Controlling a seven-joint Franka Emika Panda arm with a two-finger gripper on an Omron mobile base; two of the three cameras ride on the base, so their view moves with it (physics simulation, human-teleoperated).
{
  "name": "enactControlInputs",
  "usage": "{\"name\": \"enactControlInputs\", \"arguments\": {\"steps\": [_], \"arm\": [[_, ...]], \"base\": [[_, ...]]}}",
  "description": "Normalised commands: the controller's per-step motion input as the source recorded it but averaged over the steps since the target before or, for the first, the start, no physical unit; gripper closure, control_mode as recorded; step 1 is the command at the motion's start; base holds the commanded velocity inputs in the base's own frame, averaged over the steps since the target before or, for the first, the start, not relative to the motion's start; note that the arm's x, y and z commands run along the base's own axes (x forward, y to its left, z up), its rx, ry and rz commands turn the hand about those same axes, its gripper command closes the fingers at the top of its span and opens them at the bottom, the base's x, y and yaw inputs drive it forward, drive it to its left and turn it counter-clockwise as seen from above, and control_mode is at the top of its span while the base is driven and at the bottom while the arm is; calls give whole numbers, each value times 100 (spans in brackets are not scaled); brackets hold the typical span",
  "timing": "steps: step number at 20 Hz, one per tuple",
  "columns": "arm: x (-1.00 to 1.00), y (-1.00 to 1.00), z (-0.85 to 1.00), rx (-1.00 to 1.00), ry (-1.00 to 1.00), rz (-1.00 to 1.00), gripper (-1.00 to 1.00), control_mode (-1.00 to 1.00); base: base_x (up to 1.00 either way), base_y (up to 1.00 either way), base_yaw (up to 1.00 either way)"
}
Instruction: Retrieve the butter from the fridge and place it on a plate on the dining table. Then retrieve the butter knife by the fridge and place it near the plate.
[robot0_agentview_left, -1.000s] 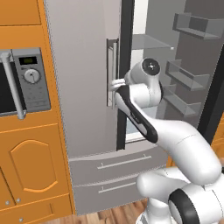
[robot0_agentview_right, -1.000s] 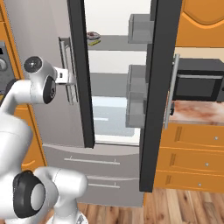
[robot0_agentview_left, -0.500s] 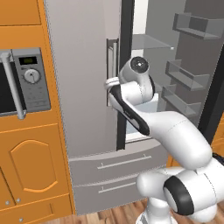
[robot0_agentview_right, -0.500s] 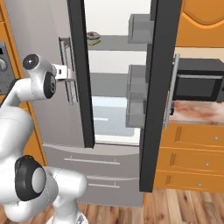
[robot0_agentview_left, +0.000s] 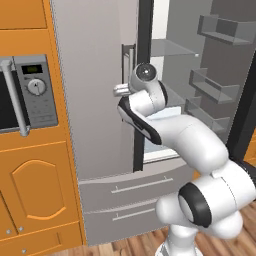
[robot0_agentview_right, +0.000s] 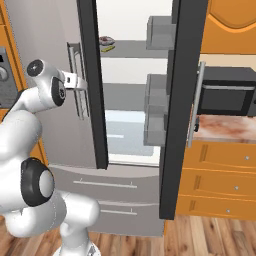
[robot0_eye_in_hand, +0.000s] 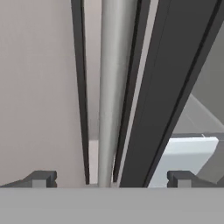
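The fridge (robot0_agentview_right: 60, 75), a tall grey steel French-door unit, has its right door (robot0_agentview_right: 177, 100) swung wide open and its left door closed; the interior shows pale, smooth shelves. On the upper shelf (robot0_agentview_right: 127, 49), seen in the right base view, lies the butter (robot0_agentview_right: 107, 48), a thin pale-yellow stick, just beside a small reddish-brown food item (robot0_agentview_right: 105, 39) that sits behind it; whether the two touch is too small to tell. The lower shelves look bare and glassy, with a bright white panel at the bottom of the cavity. The open door's inner side carries boxy translucent grey bins (robot0_agentview_left: 220, 30), and nothing can be made out inside them. Below the doors are two flat steel drawers (robot0_agentview_left: 132, 187) with slim bar pulls. The hand (robot0_eye_in_hand: 109, 177) is at the closed left door's vertical bar handle (robot0_eye_in_hand: 111, 87), a smooth round steel tube; its fingertips (robot0_eye_in_hand: 41, 178) are spread wide to either side of the tube and pinch nothing. To the fridge's left a grey microwave (robot0_agentview_left: 30, 92) with a round dial and a small green display, its characters unreadable, sits in glossy orange cabinets (robot0_agentview_left: 35, 190). To the right a dark microwave (robot0_agentview_right: 225, 92) stands on a marbled reddish-brown and white surface (robot0_agentview_right: 225, 127) above orange drawers. The floor is wooden planking (robot0_agentview_right: 210, 240).
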Motion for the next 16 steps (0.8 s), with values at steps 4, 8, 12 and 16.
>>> {"name": "enactControlInputs", "arguments": {"steps": [4,8,12,16], "arm": [[23,0,0,11,-1,0,-100,-100],[22,0,0,13,-1,0,-100,-100],[27,0,0,2,-1,0,-100,-100],[36,0,0,0,0,0,-100,-100]], "base": [[0,0,0],[0,0,0],[0,0,0],[0,0,0]]}}
